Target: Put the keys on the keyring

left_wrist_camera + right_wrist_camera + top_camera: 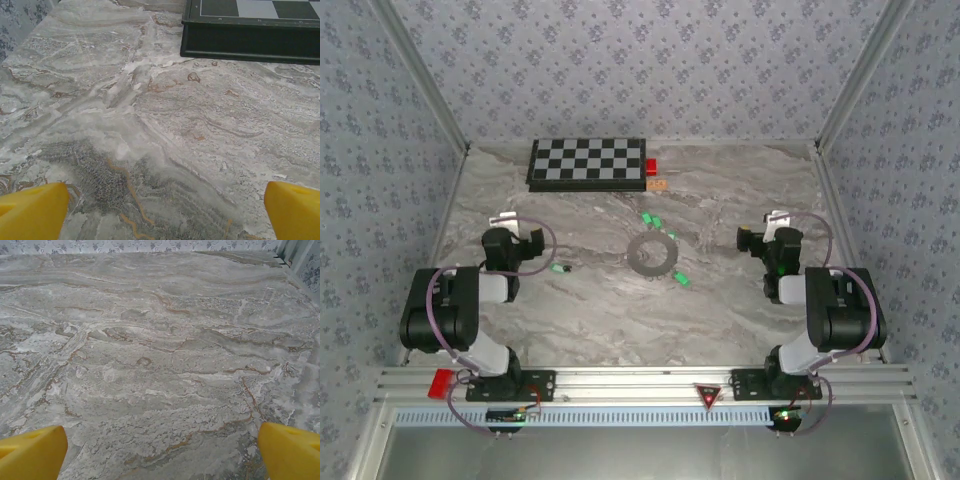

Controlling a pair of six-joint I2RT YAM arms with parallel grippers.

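Bolted at the near edge of the table (740, 320), both arms are seen folded. The left claw (512, 225) is held wide open over bare marble, yellow fingertips (32, 212) spread to the sides of its wrist view. The right claw (770, 232) is likewise wide open. Nothing is gripped by either.

A chessboard (588, 163) is noted at the far edge, left of centre. The keyring (652, 254) is laid flat near the table's centre, with bare marble showing through its middle.

Five keys (647, 217) are counted, all loose:
- two just beyond the keyring, on its far side
- one key at its far-right edge
- one key (682, 279) just beside it, toward the near right
- one key (558, 267) well to its left, near the left claw

A red block (651, 165) and a tan piece (657, 184) are noted at the chessboard's right end.

Progress is judged as not started: no key is threaded, and all five are left. No container is seen.
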